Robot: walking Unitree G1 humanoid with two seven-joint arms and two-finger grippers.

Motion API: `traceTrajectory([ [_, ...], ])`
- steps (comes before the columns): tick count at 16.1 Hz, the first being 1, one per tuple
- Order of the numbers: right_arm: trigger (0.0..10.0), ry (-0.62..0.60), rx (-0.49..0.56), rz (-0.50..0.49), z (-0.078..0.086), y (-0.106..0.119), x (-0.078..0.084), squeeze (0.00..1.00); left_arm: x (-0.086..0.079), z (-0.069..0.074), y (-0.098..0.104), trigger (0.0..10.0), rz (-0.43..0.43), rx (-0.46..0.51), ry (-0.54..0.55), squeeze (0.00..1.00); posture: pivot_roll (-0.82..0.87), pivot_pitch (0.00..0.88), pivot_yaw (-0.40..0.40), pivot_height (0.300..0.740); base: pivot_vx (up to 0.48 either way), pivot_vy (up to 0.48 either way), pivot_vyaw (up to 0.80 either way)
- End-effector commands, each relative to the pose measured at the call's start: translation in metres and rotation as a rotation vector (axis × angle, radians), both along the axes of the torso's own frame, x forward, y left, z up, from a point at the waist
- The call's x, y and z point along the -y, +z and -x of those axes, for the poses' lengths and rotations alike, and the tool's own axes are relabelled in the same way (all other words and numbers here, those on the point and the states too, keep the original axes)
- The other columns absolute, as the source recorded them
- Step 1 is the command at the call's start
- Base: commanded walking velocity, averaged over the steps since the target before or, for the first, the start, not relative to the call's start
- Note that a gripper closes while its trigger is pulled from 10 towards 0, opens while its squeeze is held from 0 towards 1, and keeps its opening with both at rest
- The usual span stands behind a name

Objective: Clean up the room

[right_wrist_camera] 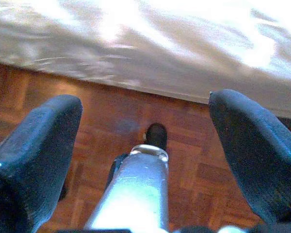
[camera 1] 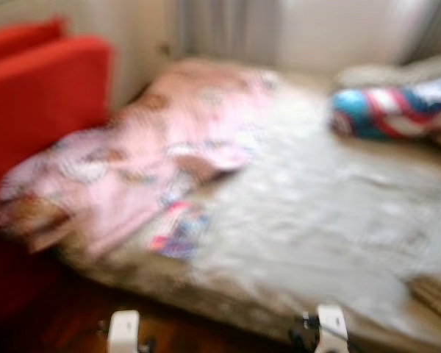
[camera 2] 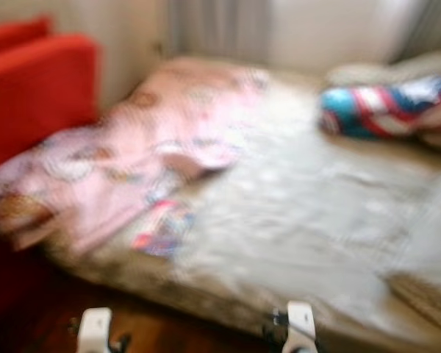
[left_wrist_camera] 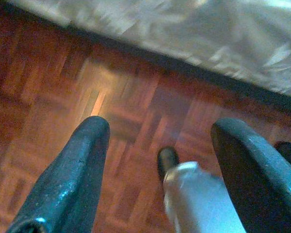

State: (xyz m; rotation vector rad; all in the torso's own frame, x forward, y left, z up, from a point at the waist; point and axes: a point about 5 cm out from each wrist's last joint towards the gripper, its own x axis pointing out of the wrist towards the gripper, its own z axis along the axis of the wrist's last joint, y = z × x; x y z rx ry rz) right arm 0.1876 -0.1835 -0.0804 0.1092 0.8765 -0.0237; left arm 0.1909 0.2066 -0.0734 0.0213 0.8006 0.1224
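The left gripper [left_wrist_camera: 157, 160] and right gripper [right_wrist_camera: 145, 150] are held low over the parquet floor [left_wrist_camera: 53, 97], fingers spread apart and empty. A pink blanket [camera 1: 140, 162] lies crumpled on the bed [camera 1: 316, 220], a small colourful item [camera 1: 180, 229] beside it; with the head views blurred, a reach could be misjudged and the mattress edge struck

Home bedroom: low bed [camera 1: 316, 220], pink blanket [camera 1: 154, 147], red sofa [camera 1: 37, 95], parquet floor [left_wrist_camera: 63, 97].
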Motion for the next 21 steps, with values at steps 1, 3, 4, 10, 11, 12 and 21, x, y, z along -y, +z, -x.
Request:
traceTrajectory([
  [1, 10.0, -0.012, -0.023, 0.013, 0.0070, -0.0027, 0.0069, 0.00, 0.0100, 0.0068, -0.0053, 10.0, 0.028, -0.025, -0.012, 0.00, 0.00, 0.090, -0.016, 0.740, 0.000, -0.375, -0.66],
  [3, 10.0, -0.010, -0.023, 0.014, 0.0072, -0.0028, 0.0070, 0.00, 0.0100, 0.0067, -0.0052, 10.0, 0.027, -0.025, -0.013, 0.00, 0.00, 0.090, -0.016, 0.740, 0.000, -0.375, -0.66],
  [4, 10.0, -0.010, -0.024, 0.015, 0.0072, -0.0027, 0.0071, 0.00, 0.0104, 0.0062, -0.0051, 10.0, 0.026, -0.024, -0.014, 0.00, 0.00, 0.089, -0.016, 0.740, 0.000, -0.259, -0.64],
  [10, 10.0, -0.010, -0.024, 0.014, 0.0071, -0.0027, 0.0071, 0.00, 0.0105, 0.0060, -0.0050, 10.0, 0.026, -0.024, -0.016, 0.00, 0.00, 0.088, -0.013, 0.740, 0.000, -0.294, -0.64],
  [11, 10.0, -0.012, -0.020, 0.014, 0.0069, -0.0026, 0.0070, 0.00, 0.0104, 0.0058, -0.0049, 10.0, 0.026, -0.023, -0.016, 0.00, 0.00, 0.087, -0.012, 0.740, 0.000, -0.368, -0.40],
  [12, 10.0, -0.010, -0.018, 0.017, 0.0067, -0.0024, 0.0070, 0.00, 0.0103, 0.0056, -0.0048, 10.0, 0.026, -0.023, -0.016, 0.00, 0.00, 0.087, -0.012, 0.740, 0.000, -0.368, 0.00],
  [21, 10.0, 0.007, -0.011, 0.021, 0.0058, -0.0019, 0.0062, 0.00, 0.0096, 0.0051, -0.0044, 10.0, 0.024, -0.020, -0.018, 0.00, 0.00, 0.089, -0.009, 0.740, 0.000, -0.319, 0.00],
])
